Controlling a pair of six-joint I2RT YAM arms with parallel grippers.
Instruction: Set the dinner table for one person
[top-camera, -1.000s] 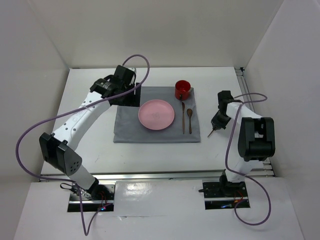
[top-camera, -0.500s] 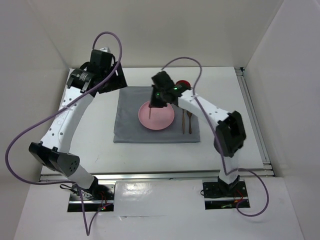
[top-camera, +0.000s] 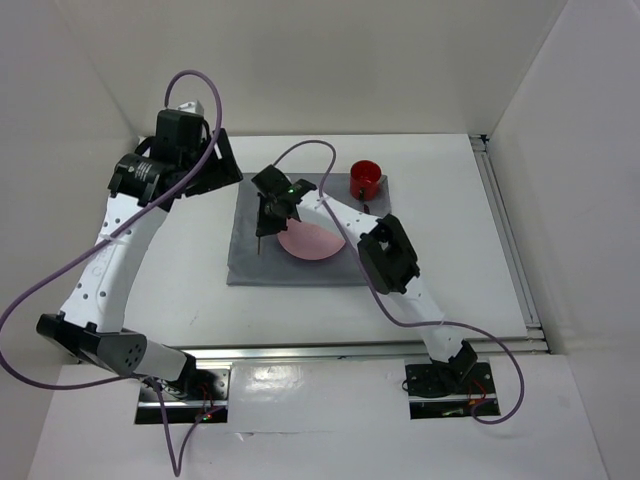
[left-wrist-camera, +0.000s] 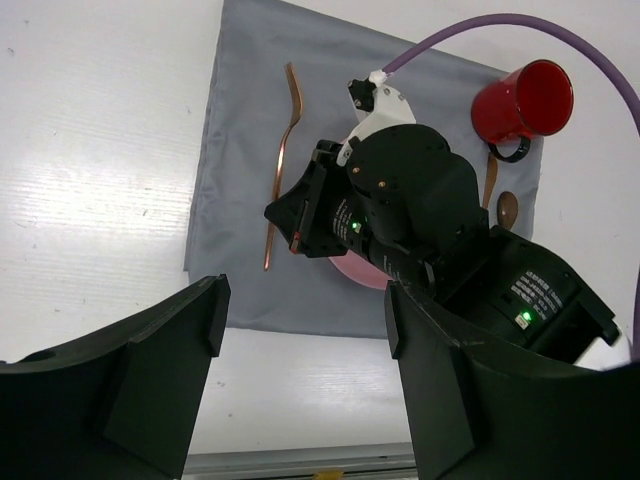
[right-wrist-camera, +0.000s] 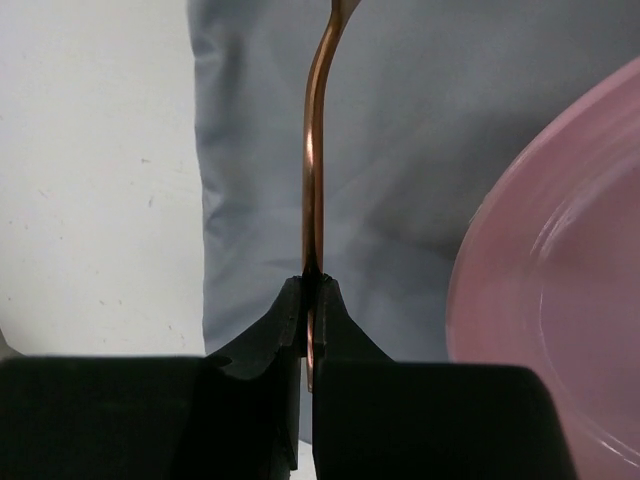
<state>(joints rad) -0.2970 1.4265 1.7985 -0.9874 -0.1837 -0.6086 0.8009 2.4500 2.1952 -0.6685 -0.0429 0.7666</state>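
Observation:
The white dinner table (top-camera: 180, 270) carries a grey cloth (top-camera: 250, 262) with a pink plate (top-camera: 318, 240) on it and a red cup (top-camera: 365, 178) at its far right corner. My right gripper (top-camera: 265, 215) reaches over the left part of the cloth, left of the plate, shut on a copper fork (top-camera: 262, 235). In the right wrist view the jaws (right-wrist-camera: 313, 290) pinch the fork's handle (right-wrist-camera: 315, 150), with the plate's rim (right-wrist-camera: 560, 280) to the right. I cannot tell whether the fork touches the cloth. My left gripper (top-camera: 215, 165) hangs open and empty high over the back left.
The left wrist view shows the fork (left-wrist-camera: 280, 160) lengthwise over the cloth (left-wrist-camera: 240, 110), the cup (left-wrist-camera: 522, 100), and a spoon (left-wrist-camera: 507, 207) right of the plate (left-wrist-camera: 365, 272). Metal rails run along the table's front and right edges. White walls close it in.
My right arm swung from the table's right side across the plate to the cloth's left part, carrying the fork. My left arm drew back to the left and rose.

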